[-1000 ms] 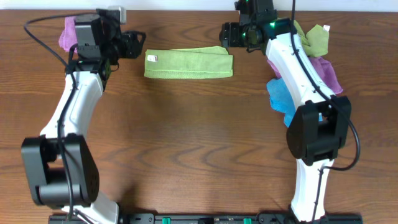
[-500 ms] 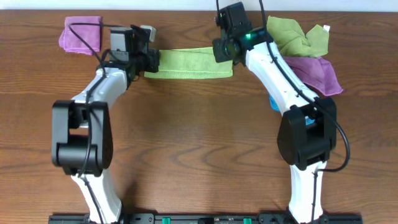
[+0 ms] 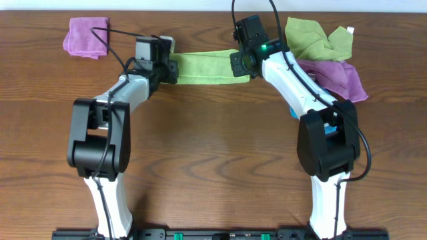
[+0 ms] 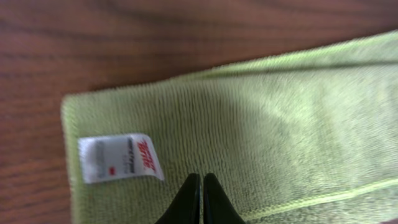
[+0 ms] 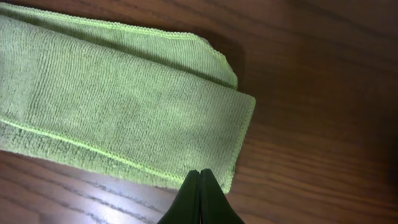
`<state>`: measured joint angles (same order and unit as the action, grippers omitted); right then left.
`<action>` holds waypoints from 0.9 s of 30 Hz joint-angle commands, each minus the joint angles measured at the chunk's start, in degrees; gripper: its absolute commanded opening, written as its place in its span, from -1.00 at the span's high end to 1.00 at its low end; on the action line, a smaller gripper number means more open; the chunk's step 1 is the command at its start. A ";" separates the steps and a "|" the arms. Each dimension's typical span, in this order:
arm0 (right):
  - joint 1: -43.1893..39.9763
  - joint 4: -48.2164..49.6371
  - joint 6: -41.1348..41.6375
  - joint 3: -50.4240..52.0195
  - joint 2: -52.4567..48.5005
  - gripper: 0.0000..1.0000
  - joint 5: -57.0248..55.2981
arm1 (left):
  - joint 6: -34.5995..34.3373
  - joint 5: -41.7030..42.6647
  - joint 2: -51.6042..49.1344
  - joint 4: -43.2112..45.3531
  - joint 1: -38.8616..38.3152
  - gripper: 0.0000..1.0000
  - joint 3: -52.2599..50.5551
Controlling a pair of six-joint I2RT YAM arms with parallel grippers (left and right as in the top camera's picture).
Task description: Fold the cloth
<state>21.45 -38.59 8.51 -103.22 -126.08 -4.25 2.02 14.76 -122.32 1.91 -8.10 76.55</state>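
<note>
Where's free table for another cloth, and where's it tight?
Bare patch: table centre, bordered by the green cloth behind, left arm and right arm at the sides. Also bare: outside the left arm, below the pink cloth. Crowded: back right, where olive cloth, purple cloth and blue cloth bunch against the right arm.

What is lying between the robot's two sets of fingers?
The folded green cloth lies there, with the left fingers over one end and the right fingers over the other. The overhead view shows it best.
</note>
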 commanded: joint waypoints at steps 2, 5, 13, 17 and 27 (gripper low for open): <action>-0.09 2.19 -0.66 2.19 -0.85 0.97 0.46 | 1.25 -5.29 -2.19 -0.11 -0.52 0.89 0.17; -0.11 3.43 -0.66 2.95 -2.49 0.97 0.42 | 1.22 -6.45 -3.02 -0.55 -0.57 0.89 0.15; -0.04 5.33 -0.35 2.95 -6.16 0.97 0.74 | 1.16 -6.40 -3.04 -8.92 -0.57 0.88 0.15; -0.04 8.24 -0.37 2.95 -8.00 0.97 0.76 | 0.07 -6.38 -3.04 -15.17 -0.57 0.89 0.15; -0.02 15.93 1.77 2.93 -10.93 0.97 3.21 | -0.96 -6.16 -3.04 -22.21 -0.68 0.89 0.15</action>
<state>21.45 -22.76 8.95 -100.53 -134.98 -2.66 1.50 10.26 -121.91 -16.58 -8.80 79.81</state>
